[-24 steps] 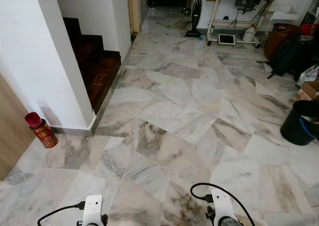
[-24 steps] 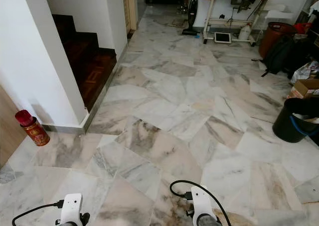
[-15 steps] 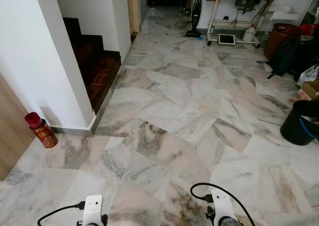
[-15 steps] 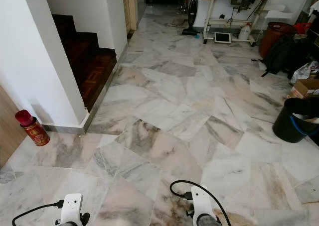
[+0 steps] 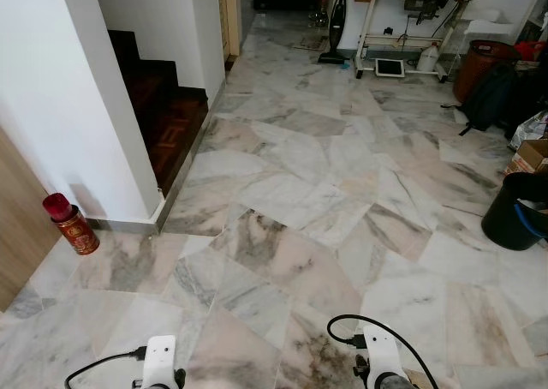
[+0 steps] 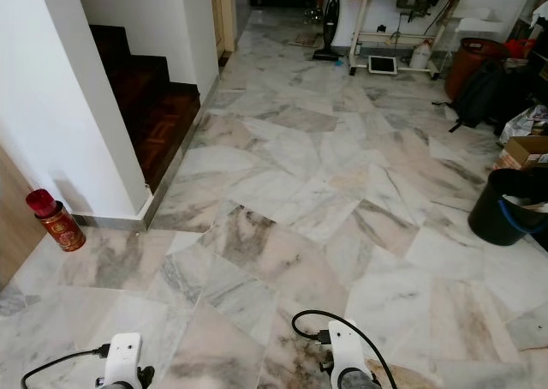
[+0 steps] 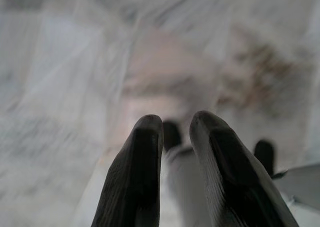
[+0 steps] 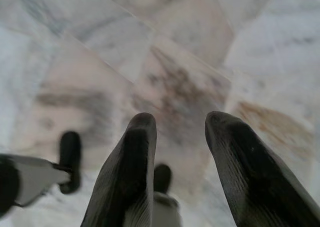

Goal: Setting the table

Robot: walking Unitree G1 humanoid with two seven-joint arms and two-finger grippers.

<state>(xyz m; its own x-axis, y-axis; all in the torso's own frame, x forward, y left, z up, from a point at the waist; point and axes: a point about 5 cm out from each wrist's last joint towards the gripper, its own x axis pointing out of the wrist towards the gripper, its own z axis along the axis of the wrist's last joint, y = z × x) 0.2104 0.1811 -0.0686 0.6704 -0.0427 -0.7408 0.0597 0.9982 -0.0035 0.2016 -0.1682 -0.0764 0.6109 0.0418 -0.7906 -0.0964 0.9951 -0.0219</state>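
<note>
No tableware or table is in sight; I stand on a marble floor [image 5: 308,200] in a hallway. Both arms hang low at the picture's lower edge, the left wrist [image 5: 159,359] and the right wrist [image 5: 381,362], each with a black cable. In the left wrist view my left gripper [image 7: 176,122] points down at the floor, its fingers close together and holding nothing. In the right wrist view my right gripper [image 8: 181,118] also faces the floor, its fingers apart and empty.
A white wall corner [image 5: 94,106] and dark wooden stairs [image 5: 167,106] stand on the left, with a red tin [image 5: 71,224] at the wall's foot. On the right are a black bucket [image 5: 516,209], a cardboard box [image 5: 533,155] and a backpack [image 5: 492,98]. A work table [image 5: 415,12] stands far ahead.
</note>
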